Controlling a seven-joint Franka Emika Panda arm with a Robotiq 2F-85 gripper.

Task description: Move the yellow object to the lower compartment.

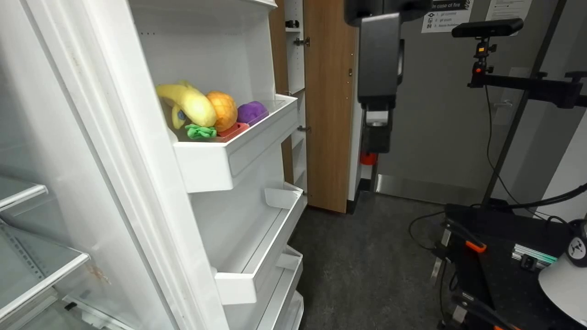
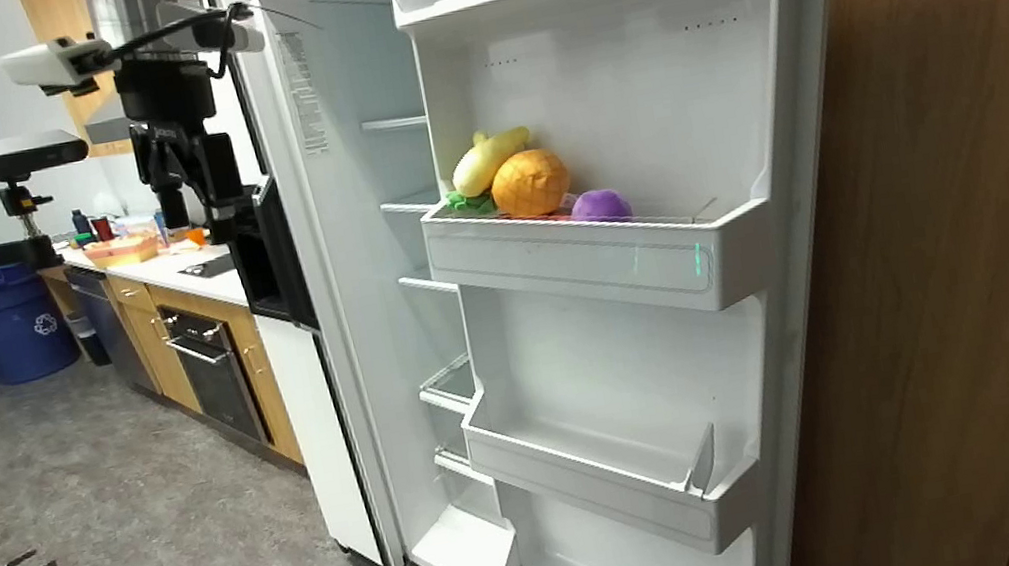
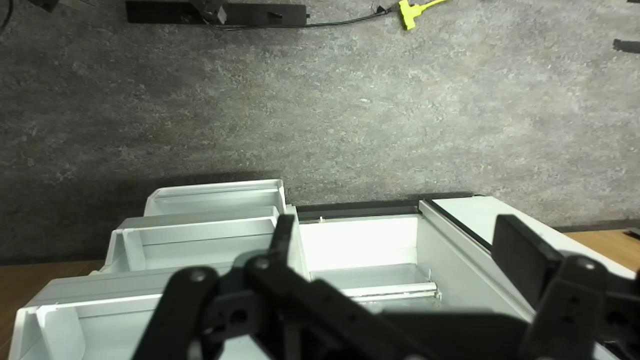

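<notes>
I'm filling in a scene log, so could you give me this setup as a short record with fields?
object: yellow toy
location: upper door bin
neighbours: orange toy next to it, then purple toy
likely target: lower door bin, next one down
hand: open, holding nothing, apart from the toys
status: yellow toy not yet moved down

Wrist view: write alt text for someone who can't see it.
An open black gripper, holding nothing, juts from the bottom edge in front of three stepped white fridge-door bins at left and the fridge interior near centre. Grey floor fills most of the upper half.
</notes>
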